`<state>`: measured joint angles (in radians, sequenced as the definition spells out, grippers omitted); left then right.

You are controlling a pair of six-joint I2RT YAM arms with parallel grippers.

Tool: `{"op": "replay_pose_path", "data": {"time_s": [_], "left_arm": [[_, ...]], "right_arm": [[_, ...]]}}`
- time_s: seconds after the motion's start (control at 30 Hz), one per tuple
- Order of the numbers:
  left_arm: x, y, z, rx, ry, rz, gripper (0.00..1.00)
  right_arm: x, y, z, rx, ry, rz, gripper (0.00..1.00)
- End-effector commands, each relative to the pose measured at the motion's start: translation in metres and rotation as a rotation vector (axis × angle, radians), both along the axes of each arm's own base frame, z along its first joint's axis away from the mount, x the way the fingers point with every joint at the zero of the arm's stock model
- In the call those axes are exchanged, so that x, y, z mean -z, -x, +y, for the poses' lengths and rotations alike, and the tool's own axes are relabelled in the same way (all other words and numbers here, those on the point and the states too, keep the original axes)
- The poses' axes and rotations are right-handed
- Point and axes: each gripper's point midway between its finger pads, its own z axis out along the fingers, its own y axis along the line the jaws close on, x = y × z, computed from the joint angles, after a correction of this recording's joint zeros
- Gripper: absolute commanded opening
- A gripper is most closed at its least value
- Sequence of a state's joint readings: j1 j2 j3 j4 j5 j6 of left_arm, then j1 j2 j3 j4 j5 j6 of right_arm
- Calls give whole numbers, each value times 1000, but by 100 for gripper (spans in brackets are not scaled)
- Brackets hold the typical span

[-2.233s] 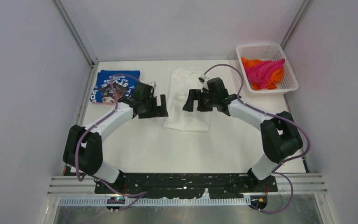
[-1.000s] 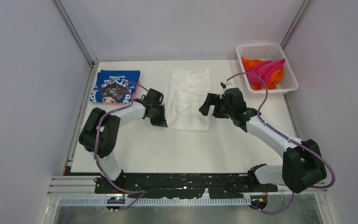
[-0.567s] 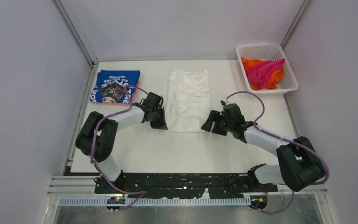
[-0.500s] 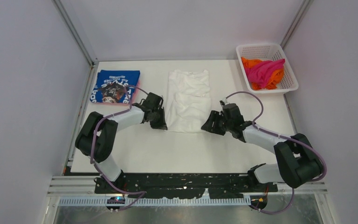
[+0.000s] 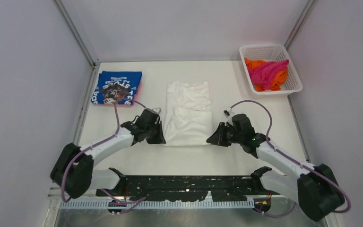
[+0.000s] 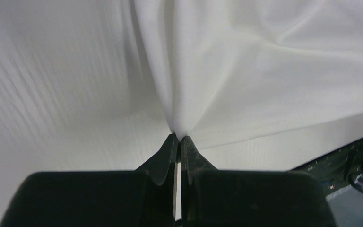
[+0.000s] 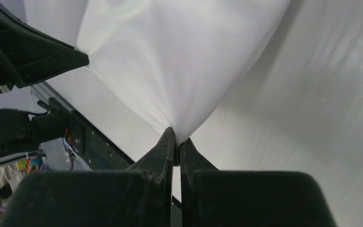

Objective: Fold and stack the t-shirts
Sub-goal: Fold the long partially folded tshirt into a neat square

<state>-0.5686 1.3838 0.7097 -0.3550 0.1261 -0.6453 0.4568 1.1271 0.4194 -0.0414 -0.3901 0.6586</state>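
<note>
A white t-shirt (image 5: pixel 187 112) lies in the middle of the table, folded lengthwise, its near hem drawn toward the arms. My left gripper (image 5: pixel 161 140) is shut on the shirt's near left corner (image 6: pixel 178 133). My right gripper (image 5: pixel 211 140) is shut on the near right corner (image 7: pixel 176 133). In both wrist views the cloth fans out taut from the pinched corners. A folded blue t-shirt (image 5: pixel 116 87) with white lettering rests on a pink one at the back left. Magenta (image 5: pixel 269 71) and orange (image 5: pixel 254 64) t-shirts lie crumpled in the basket.
A white plastic mesh basket (image 5: pixel 292 81) stands at the back right corner. Grey walls close in the table on three sides. The black base rail (image 5: pixel 189 183) runs along the near edge, close behind both grippers.
The right gripper came down to the shirt's near right corner and shut on it. Both grippers then pulled the hem toward the near edge, shifting the white shirt nearer.
</note>
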Motion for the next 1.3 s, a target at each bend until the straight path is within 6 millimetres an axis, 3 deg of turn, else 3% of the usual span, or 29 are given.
{"op": "replay_pose_path", "data": {"time_s": [0.0, 0.13, 0.23, 0.37, 0.5, 0.73, 0.97, 1.1, 1.27], "left_arm": [[-41, 39, 8, 21, 14, -103, 0], [-70, 66, 5, 42, 123, -142, 0], [-88, 69, 4, 22, 182, -172, 0], [-120, 53, 6, -20, 188, -259, 0], [-145, 20, 13, -89, 147, -347, 0], [-161, -40, 14, -152, 101, -354, 0], [-178, -103, 8, -181, 75, -385, 0], [-171, -134, 2, -175, 24, -353, 0], [-152, -168, -2, -176, -23, -295, 0]], "right_arm": [[-48, 43, -4, -122, -54, -88, 5], [-101, 59, -6, -164, -128, -237, 5], [-122, 60, -4, -165, -167, -286, 5], [-136, 38, -2, -113, -155, -320, 5], [-158, 9, 2, -77, -164, -363, 5], [-170, -45, -9, 5, -188, -364, 5], [-168, -95, -20, 48, -192, -342, 5], [-159, -123, -25, 71, -195, -317, 5], [-134, -153, -28, 92, -197, -262, 5]]}}
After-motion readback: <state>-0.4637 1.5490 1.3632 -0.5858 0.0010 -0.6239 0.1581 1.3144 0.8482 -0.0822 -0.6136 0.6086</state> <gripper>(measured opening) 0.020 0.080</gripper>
